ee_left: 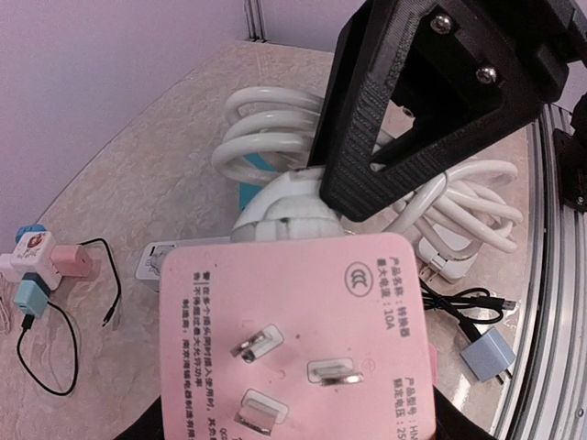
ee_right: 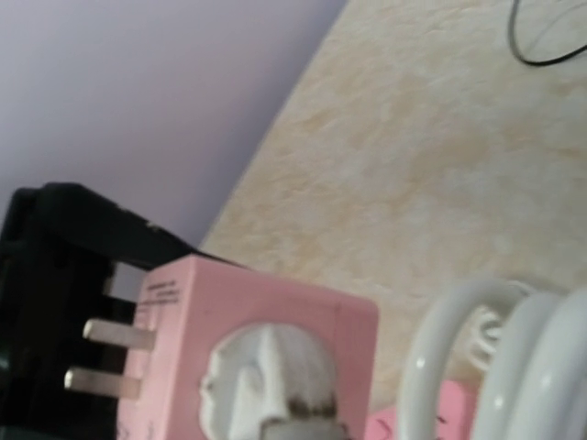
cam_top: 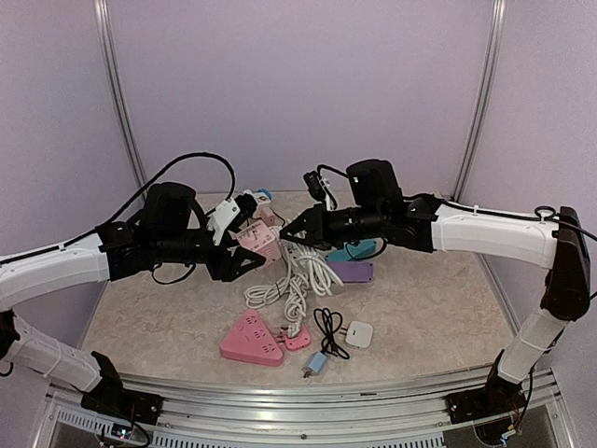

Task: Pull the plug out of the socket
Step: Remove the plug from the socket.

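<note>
Left gripper [cam_top: 250, 263] is clenched on the pink socket [ee_left: 293, 339], holding it in the air. The white plug [ee_left: 286, 209] is seated in the socket's far face. Right gripper [cam_top: 291, 230] is at that plug, grip unclear. A skewed pull could wrench the socket loose or slip off the plug.

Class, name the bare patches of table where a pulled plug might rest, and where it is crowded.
Bare: right of the purple strip and white charger; left of the pink triangular socket. Crowded: the middle, around the coiled cord.
</note>
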`<control>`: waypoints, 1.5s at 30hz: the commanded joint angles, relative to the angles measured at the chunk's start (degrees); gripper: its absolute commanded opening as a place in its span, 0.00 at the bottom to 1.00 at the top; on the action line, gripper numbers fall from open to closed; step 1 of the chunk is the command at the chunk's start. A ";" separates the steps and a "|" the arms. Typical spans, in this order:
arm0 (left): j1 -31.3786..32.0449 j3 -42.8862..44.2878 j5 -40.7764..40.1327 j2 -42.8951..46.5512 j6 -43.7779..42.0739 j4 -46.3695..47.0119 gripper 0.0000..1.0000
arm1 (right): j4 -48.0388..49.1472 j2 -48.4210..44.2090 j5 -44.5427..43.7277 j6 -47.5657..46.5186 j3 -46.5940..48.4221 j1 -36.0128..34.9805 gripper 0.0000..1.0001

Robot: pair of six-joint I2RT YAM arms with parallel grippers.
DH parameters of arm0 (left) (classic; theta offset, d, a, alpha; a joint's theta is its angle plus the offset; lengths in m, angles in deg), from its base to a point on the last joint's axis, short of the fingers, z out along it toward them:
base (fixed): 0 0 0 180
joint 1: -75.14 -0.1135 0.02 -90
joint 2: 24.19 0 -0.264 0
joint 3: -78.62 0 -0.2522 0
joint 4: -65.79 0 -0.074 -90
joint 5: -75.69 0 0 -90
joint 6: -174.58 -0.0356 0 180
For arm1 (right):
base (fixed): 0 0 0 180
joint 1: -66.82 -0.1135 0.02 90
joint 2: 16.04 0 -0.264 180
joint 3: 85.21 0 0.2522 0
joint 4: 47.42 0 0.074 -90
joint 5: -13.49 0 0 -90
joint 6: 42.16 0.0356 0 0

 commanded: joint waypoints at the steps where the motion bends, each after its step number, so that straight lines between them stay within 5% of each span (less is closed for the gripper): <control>1: 2.00 2.93 4.38 -0.59 -0.49 0.53 0.06 | -9.83 2.06 -11.46 -5.87 5.82 -1.33 0.00; 7: 2.00 2.77 3.81 -0.65 -0.50 0.77 0.05 | -10.36 1.38 -12.57 -6.48 5.89 -1.45 0.00; 26: 2.18 -1.45 7.66 4.05 0.00 6.92 0.05 | 21.37 -2.08 7.95 10.37 -9.95 4.38 0.00; 45: 2.10 1.39 3.46 -0.07 0.39 3.04 0.04 | -12.23 1.07 -15.83 -7.39 6.70 -2.15 0.00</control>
